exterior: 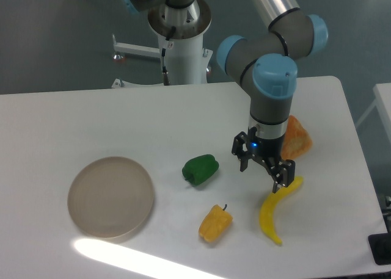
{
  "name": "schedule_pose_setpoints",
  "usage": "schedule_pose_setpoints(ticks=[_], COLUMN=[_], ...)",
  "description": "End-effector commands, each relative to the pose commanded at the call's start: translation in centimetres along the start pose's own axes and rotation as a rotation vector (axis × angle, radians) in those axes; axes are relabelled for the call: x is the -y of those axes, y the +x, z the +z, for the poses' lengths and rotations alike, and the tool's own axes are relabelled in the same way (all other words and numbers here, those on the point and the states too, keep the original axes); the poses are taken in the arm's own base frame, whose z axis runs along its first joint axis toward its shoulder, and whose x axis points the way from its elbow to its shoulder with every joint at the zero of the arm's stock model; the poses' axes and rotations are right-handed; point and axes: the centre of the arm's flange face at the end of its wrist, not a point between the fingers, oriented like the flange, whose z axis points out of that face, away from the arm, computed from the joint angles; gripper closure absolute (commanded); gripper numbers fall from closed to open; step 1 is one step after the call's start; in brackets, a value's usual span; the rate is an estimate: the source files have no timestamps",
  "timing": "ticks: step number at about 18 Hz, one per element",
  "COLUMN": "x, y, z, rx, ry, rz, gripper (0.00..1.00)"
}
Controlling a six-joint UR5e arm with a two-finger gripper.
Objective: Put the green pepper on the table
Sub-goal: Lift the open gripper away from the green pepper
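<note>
Hovering right of centre in the frame, the gripper [263, 167] hangs with its jaws apart and nothing between them, its fingertips high above the upper end of a yellow banana-like piece [275, 210]. The green pepper [200, 169] lies on its side at the middle of the frame, resting directly on the white table [91, 120], a little to the left of the gripper and apart from it. The round beige plate [110, 196] sits at lower left with nothing on it, well apart from the pepper. A yellow-orange pepper [215, 223] lies below the green one, and an orange wedge-shaped thing [297, 138] shows partly behind the arm's wrist.

Judged from how things lie, the placing appears already done: the pepper is on the tabletop and free of the fingers. What remains, if anything, is a clean retreat, with the open fingers already high above the banana-like piece and the orange wedge.
</note>
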Motion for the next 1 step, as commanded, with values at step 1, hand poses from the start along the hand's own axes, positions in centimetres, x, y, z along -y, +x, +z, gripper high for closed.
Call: schedule_pose_setpoints(ticks=[1], x=[-0.02], y=[-0.05], z=[0.05], rx=[0.001], ry=[-0.003], rz=[0.0], gripper=[0.0])
